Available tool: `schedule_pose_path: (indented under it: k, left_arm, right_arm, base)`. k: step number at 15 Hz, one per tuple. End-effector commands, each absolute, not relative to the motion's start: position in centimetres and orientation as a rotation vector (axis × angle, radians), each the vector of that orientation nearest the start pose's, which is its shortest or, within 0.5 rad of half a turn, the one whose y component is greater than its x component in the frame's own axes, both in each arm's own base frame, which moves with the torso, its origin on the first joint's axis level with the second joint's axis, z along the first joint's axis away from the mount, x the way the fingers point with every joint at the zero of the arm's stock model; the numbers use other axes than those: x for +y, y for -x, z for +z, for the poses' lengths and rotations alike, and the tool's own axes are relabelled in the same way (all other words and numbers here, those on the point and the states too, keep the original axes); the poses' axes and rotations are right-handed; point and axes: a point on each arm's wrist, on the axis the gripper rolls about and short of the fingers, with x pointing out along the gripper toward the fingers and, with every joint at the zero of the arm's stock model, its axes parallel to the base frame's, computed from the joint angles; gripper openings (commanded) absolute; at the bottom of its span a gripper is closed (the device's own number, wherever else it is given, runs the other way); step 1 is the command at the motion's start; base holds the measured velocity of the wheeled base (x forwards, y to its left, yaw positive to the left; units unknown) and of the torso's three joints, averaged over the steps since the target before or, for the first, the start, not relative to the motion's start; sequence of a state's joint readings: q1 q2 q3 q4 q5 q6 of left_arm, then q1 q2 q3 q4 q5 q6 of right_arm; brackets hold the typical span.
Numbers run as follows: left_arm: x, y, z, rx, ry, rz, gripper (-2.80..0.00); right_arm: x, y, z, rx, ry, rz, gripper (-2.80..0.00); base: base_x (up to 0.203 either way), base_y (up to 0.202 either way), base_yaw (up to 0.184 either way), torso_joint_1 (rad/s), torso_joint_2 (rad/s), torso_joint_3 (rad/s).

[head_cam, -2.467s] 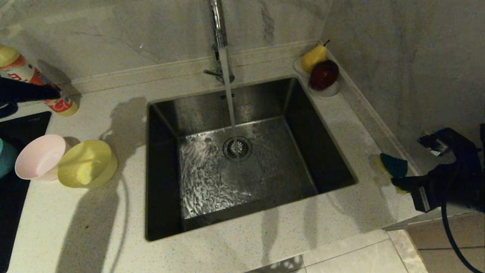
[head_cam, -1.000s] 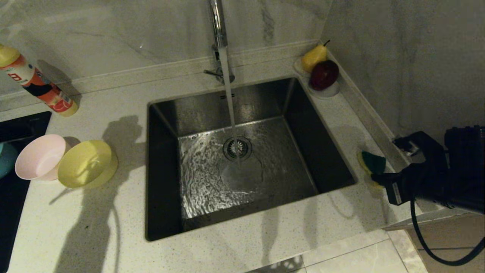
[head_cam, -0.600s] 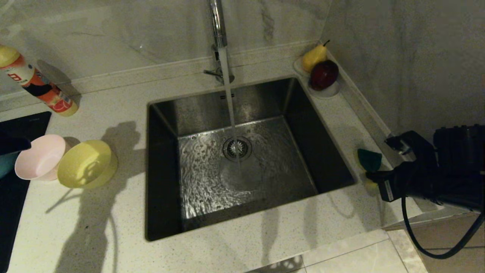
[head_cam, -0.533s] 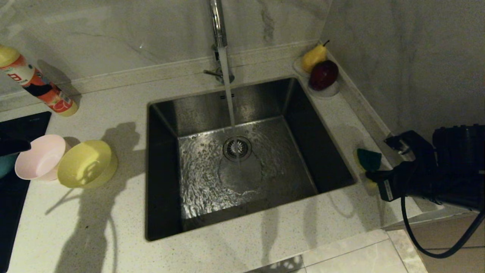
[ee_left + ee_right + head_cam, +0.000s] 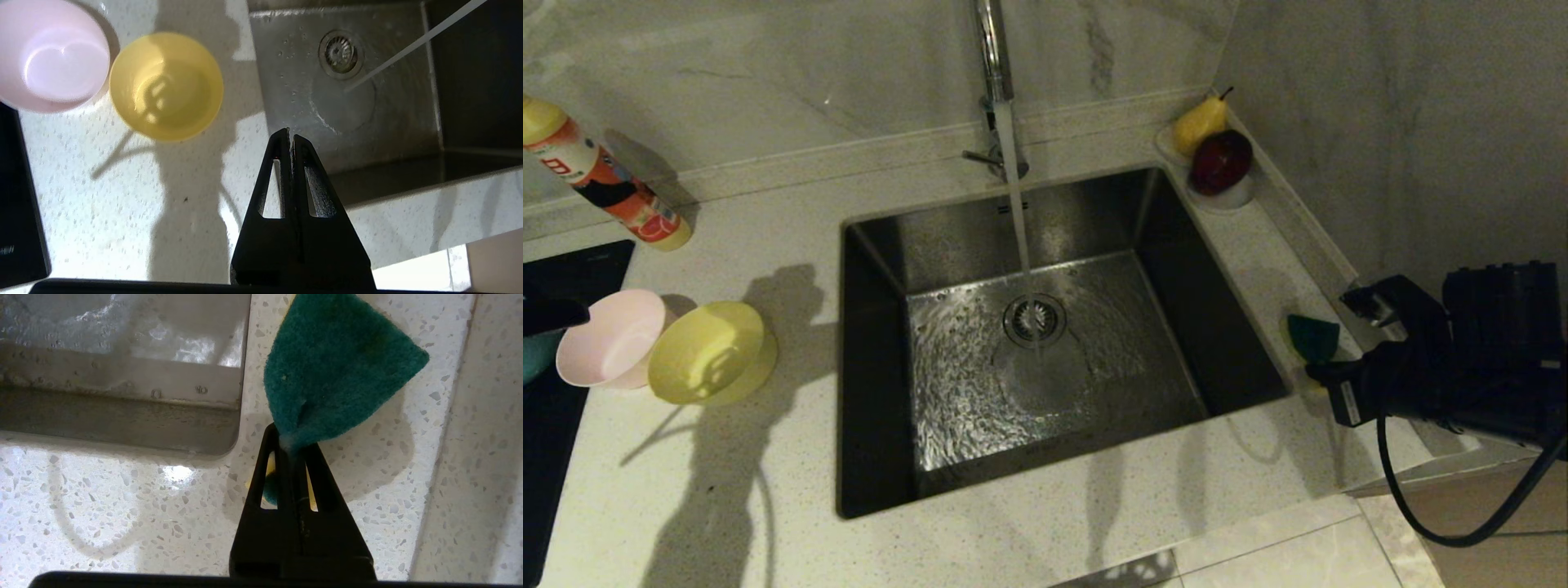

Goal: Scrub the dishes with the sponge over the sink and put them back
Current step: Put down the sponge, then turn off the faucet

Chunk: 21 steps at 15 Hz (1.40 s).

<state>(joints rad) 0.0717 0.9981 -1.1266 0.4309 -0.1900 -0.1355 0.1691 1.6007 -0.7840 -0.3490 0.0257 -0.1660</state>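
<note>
Since approx 1 s ago the right gripper (image 5: 1313, 376) is edging w/ the sponge (image 5: 1313, 337) toward the sink (image 5: 874, 376), now hanging over the surface (image 5: 727, 490) just beside the sink's right rim. Its jaws are pinching shut on one corner of the sponge; green scouring face is fanning out past the tips, yellow foam is showing between the fingers (image 5: 316, 473) in the right wrist view. Sponge is sitting clear of the surface there, shadow under it.

Left gripper (image 5: 291, 136) is coming in at the far left edge of the head view, just beside the pink bowl (image 5: 605, 336). Its jaws are pressing fully together, holding nothing, tips hovering over the sink's left rim in the left wrist view.

Yellow bowl (image 5: 711, 351) is standing touching the pink one on the surface, left of the sink; a sliver of blue bowl (image 5: 533, 355) is peeking at the frame edge. Water is running from the tap (image 5: 990, 49) onto the sink floor just in front of the drain strainer (image 5: 1034, 320).
</note>
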Motion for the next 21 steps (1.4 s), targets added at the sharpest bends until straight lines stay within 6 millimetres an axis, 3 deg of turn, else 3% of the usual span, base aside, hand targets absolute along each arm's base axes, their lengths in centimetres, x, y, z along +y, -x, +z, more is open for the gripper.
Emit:
schedule_pose_path:
  k: [1, 12, 15, 16, 21]
  left_arm:
    - [0.3, -10.2, 32.0, 0.308, 0.175, -0.1, -2.8]
    - [0.3, -9.7, 31.4, 0.314, 0.178, -0.102, -2.8]
    - [0.2, -9.2, 31.2, 0.307, 0.173, -0.1, -2.8]
    - [0.2, -8.9, 31.0, 0.308, 0.17, -0.099, -2.8]
    - [0.1, -7.7, 29.0, 0.285, 0.111, -0.109, -2.8]
  right_arm:
    - [4.8, -27.2, 17.6, 0.455, 0.198, 0.232, 0.0]
    - [4.8, -26.6, 18.9, 0.412, 0.195, 0.233, 0.0]
    - [4.7, -25.9, 20.6, 0.346, 0.17, 0.224, 0.0]
    - [4.6, -25.5, 21.3, 0.323, 0.161, 0.221, -2.8]
    - [4.7, -22.9, 25.0, 0.188, 0.152, 0.183, -2.8]
  base:
    - [0.0, 0.0, 0.0, 0.0, 0.0, 0.0]
    - [0.0, 0.0, 0.0, 0.0, 0.0, 0.0]
    - [0.0, 0.0, 0.0, 0.0, 0.0, 0.0]
    - [0.0, 0.0, 0.0, 0.0, 0.0, 0.0]
    - [0.0, 0.0, 0.0, 0.0, 0.0, 0.0]
